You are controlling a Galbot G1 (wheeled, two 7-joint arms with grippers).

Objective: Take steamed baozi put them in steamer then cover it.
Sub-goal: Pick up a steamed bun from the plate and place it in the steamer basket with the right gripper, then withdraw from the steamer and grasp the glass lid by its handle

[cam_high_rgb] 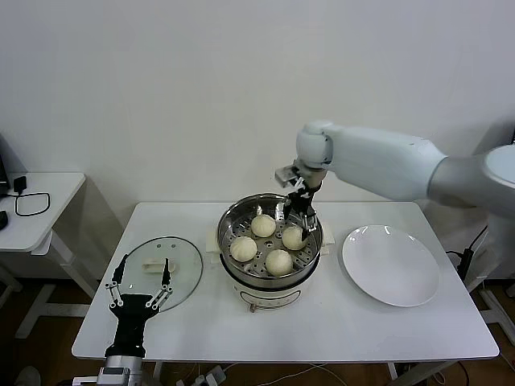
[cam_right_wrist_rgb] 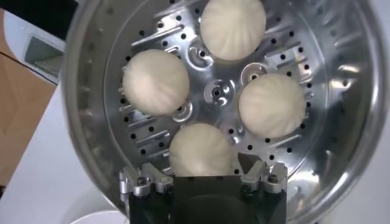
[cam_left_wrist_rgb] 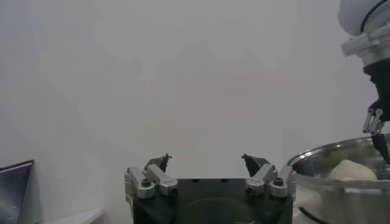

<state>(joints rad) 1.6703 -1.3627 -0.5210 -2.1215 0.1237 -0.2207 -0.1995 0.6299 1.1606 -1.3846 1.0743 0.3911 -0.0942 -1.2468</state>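
Note:
The steamer (cam_high_rgb: 233,215) stands mid-table with four baozi on its perforated tray (cam_right_wrist_rgb: 216,94): one at the far side (cam_high_rgb: 263,225), one at the right (cam_high_rgb: 294,237), one at the left (cam_high_rgb: 243,248) and one at the near side (cam_high_rgb: 278,261). My right gripper (cam_high_rgb: 298,211) hangs open just above the right baozi (cam_right_wrist_rgb: 201,149), its fingers (cam_right_wrist_rgb: 256,169) standing apart on either side without holding it. The cover (cam_high_rgb: 185,277), with its cream handle (cam_high_rgb: 154,263), lies flat on the table left of the steamer. My left gripper (cam_high_rgb: 142,283) is open and empty high above the table.
A flat white plate (cam_high_rgb: 391,264) lies empty right of the steamer. A small side table (cam_high_rgb: 40,205) with a black cable stands at far left. The left wrist view shows the steamer rim (cam_left_wrist_rgb: 332,157) and the right gripper (cam_left_wrist_rgb: 375,122) beyond.

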